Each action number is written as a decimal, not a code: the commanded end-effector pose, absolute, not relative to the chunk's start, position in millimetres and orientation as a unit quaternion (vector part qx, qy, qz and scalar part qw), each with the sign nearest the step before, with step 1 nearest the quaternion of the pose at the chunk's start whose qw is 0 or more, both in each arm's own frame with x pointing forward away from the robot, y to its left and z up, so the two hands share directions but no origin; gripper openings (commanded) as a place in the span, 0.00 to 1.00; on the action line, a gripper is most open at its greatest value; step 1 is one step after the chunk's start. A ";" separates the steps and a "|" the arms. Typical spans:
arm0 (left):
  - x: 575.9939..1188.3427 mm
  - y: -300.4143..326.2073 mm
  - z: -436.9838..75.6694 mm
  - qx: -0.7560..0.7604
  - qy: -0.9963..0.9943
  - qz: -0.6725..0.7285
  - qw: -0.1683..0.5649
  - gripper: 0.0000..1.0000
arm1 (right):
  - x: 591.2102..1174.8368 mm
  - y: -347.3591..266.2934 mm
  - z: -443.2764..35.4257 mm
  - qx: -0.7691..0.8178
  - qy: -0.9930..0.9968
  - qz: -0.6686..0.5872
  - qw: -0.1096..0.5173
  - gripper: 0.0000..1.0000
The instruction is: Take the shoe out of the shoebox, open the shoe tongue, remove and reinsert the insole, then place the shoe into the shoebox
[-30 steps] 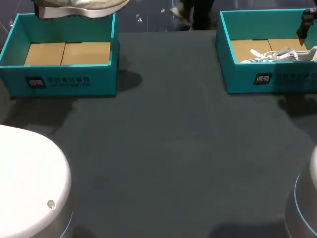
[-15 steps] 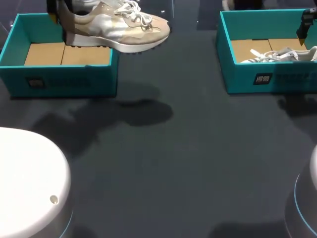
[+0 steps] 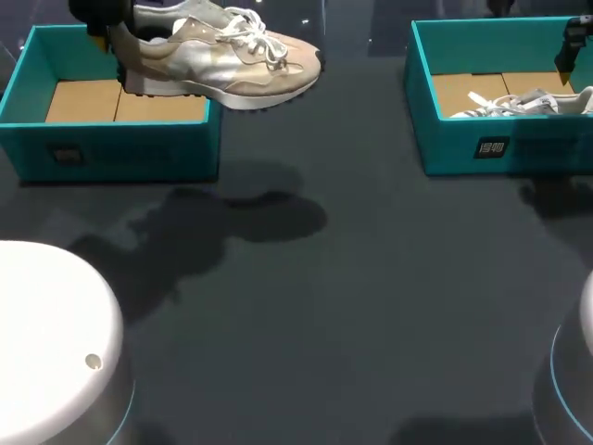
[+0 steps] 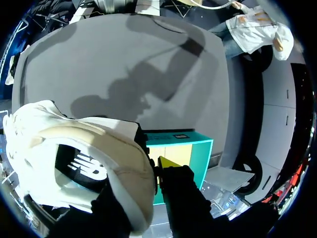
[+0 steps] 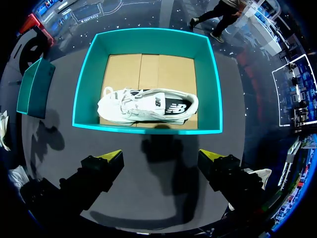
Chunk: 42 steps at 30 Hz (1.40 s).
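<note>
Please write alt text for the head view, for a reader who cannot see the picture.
The left hand holds a beige and white shoe by its heel in the air over the left teal shoebox, toe toward the middle. A white shoe lies in the right shoebox.

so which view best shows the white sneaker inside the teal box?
Right wrist: white sneaker whole, from above, inside the teal box. Head view shows only part of it over the box wall; left wrist, nothing.
</note>
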<state>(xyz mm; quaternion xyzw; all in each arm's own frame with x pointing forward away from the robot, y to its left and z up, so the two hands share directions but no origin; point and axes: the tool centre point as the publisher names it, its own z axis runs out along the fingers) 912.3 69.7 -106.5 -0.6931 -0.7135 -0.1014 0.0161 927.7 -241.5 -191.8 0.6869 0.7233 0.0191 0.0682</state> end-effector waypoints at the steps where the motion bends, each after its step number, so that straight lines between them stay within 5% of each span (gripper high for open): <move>1: 879.1 51.1 -113.1 -0.697 -0.708 -0.118 -0.007 0.00 | 926.5 -241.5 -191.7 0.687 0.723 0.020 0.069 1.00; 23: 760.2 -91.3 -203.9 -0.697 -0.712 -0.084 0.020 0.00 | 926.5 -241.5 -191.7 0.687 0.723 0.020 0.069 1.00; 42: 723.7 -108.6 -276.5 -0.692 -0.718 -0.074 0.008 0.00 | 926.5 -241.5 -191.7 0.687 0.723 0.020 0.069 1.00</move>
